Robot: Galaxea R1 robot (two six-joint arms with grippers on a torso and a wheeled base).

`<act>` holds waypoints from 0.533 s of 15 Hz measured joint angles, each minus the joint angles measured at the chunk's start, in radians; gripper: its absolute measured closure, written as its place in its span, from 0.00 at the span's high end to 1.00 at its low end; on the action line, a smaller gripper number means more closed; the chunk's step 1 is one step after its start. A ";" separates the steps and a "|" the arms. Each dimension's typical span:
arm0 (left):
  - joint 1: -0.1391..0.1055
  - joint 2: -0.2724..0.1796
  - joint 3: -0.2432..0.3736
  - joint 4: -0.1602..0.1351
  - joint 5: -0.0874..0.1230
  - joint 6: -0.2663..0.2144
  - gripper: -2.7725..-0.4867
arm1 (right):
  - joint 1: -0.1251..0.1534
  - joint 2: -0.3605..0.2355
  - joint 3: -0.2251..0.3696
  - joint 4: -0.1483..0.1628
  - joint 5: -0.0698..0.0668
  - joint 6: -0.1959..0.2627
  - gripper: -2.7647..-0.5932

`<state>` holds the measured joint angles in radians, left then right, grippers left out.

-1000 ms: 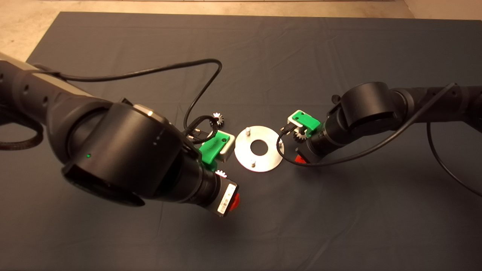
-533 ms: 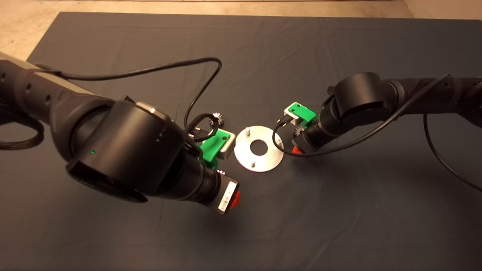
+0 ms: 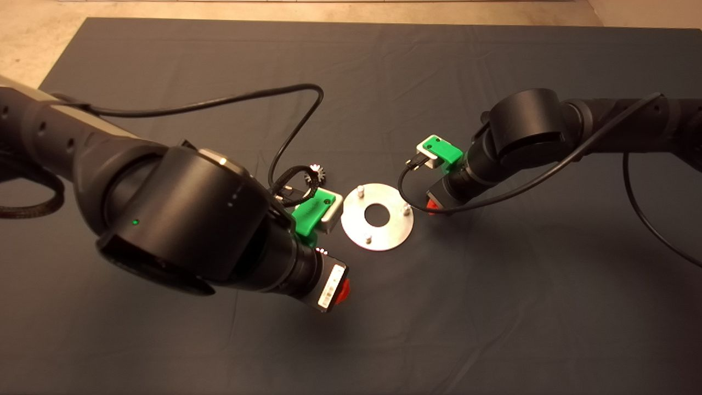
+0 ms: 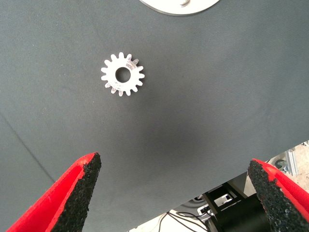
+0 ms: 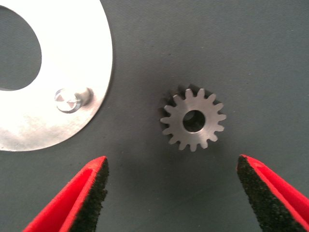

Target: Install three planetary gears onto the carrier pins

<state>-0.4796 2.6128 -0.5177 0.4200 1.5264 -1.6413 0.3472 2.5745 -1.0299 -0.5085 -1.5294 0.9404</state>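
Note:
The silver disc [image 3: 390, 235] lies mid-mat with its three carrier pins [image 3: 360, 191] upright and bare. My left gripper [image 4: 174, 193] hovers open over one planetary gear [image 4: 122, 74] lying flat just off the disc's left edge; this gear peeks out by the wrist [image 3: 321, 251]. My right gripper [image 5: 171, 193] hangs open above a second gear [image 5: 193, 120] flat on the mat beside the disc rim [image 5: 96, 72] and one pin [image 5: 72, 98]. A third gear [image 3: 317, 173] lies behind the left gripper's cable. Nothing is held.
A black cable [image 3: 285, 142] loops from the left arm over the mat behind the disc. Another cable [image 3: 493, 197] hangs under the right arm. Bare floor [image 3: 33, 49] shows past the mat's far left corner.
The right arm has swung toward the far side and closer to the disc, now covering the gear that showed beside its green mount. The left arm shifted slightly, then held still.

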 joint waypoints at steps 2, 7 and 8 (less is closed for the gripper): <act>0.000 0.000 0.000 0.000 0.000 0.000 0.74 | 0.000 0.000 -0.015 0.000 0.000 -0.003 0.66; 0.000 0.000 0.000 0.000 0.000 0.000 0.74 | 0.000 -0.001 -0.047 0.000 0.000 -0.032 0.66; 0.000 0.000 0.000 0.000 0.000 0.000 0.74 | 0.000 -0.002 -0.050 0.000 0.000 -0.034 0.66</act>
<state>-0.4796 2.6128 -0.5177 0.4200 1.5264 -1.6413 0.3470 2.5728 -1.0800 -0.5089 -1.5298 0.9060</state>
